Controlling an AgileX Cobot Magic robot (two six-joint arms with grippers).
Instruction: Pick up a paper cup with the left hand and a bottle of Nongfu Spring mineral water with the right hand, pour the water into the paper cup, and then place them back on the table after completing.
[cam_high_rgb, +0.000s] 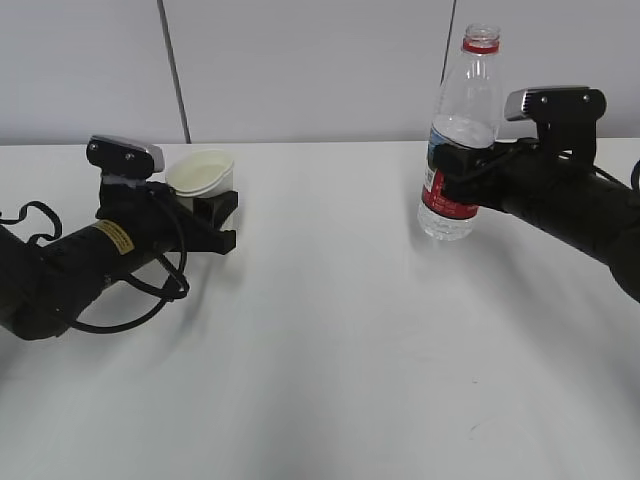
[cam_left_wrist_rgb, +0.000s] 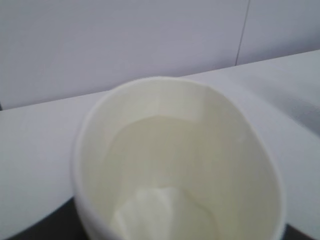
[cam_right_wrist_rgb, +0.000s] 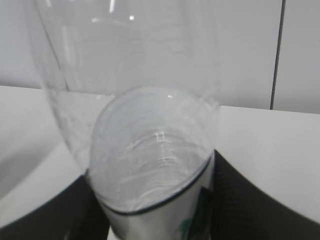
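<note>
left pincer (cam_high_rgb: 205, 212) grips paper cup (cam_high_rgb: 201, 171); right pincer (cam_high_rgb: 462, 168) grips bottle (cam_high_rgb: 462, 130) (uncapped).

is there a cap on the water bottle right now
No. In the exterior view the bottle held by the right gripper has an open mouth, with only the red ring left around its neck.

white table (cam_high_rgb: 320, 380), bottle (cam_high_rgb: 458, 140) standing on it

You've got bright, even light, with soft shadows on the table (cam_high_rgb: 330, 350) lower centre. Both wrist views are blurry; the bottle (cam_right_wrist_rgb: 150, 150) shows small glints.
</note>
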